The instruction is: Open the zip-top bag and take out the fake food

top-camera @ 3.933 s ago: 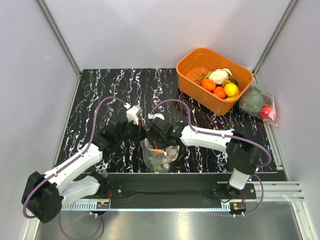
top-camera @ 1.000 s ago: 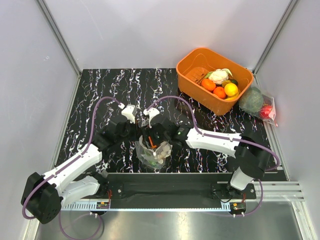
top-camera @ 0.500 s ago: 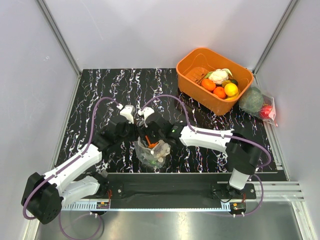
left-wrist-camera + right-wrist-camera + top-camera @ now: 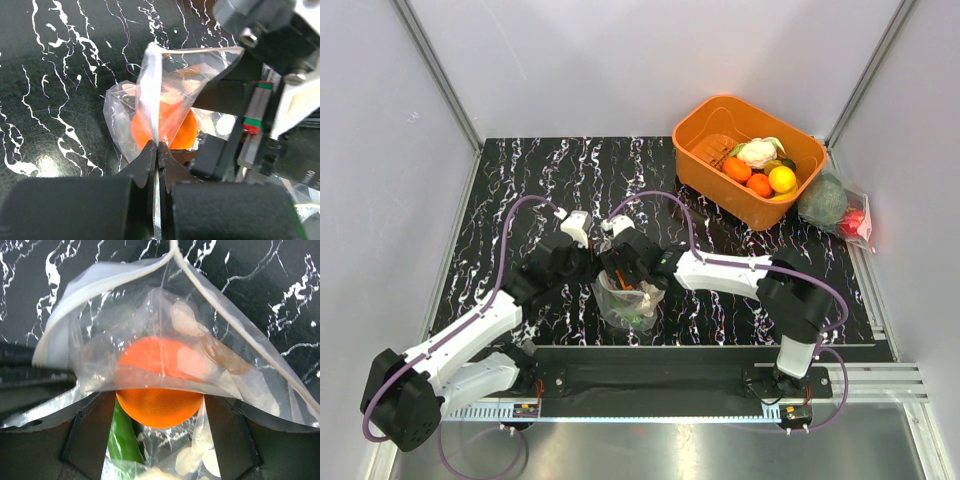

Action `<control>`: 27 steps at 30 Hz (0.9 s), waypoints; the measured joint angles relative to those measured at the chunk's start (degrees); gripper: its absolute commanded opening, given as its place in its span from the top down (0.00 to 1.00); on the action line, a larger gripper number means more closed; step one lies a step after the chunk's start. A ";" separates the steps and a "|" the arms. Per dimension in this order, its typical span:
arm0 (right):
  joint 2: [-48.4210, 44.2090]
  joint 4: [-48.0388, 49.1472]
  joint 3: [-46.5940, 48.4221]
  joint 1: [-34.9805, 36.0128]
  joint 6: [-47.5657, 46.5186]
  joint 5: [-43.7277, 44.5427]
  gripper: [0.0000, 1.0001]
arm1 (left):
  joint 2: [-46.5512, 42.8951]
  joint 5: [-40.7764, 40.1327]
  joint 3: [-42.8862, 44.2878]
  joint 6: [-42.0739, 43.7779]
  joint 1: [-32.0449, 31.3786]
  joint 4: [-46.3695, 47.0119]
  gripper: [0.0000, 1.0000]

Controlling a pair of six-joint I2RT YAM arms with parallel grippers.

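1. The left gripper (image 4: 157,150) is pinched tight on the edge of the clear, pale-dotted plastic zip-top bag (image 4: 150,85), near the front of the black marbled table (image 4: 520,180).
2. The right gripper (image 4: 160,402) (at the bag's mouth) has wide jaws flanking the glossy round orange toy fruit (image 4: 157,417).

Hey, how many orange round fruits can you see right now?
3. One orange fruit and a second lie in the orange bin; a third sits inside the zip-top bag. More may be hidden in the bin.
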 measured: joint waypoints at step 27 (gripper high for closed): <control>4.79 2.34 3.17 -1.11 1.18 -3.26 0.18 | 0.07 -2.25 0.00 1.11 0.52 -1.53 1.00</control>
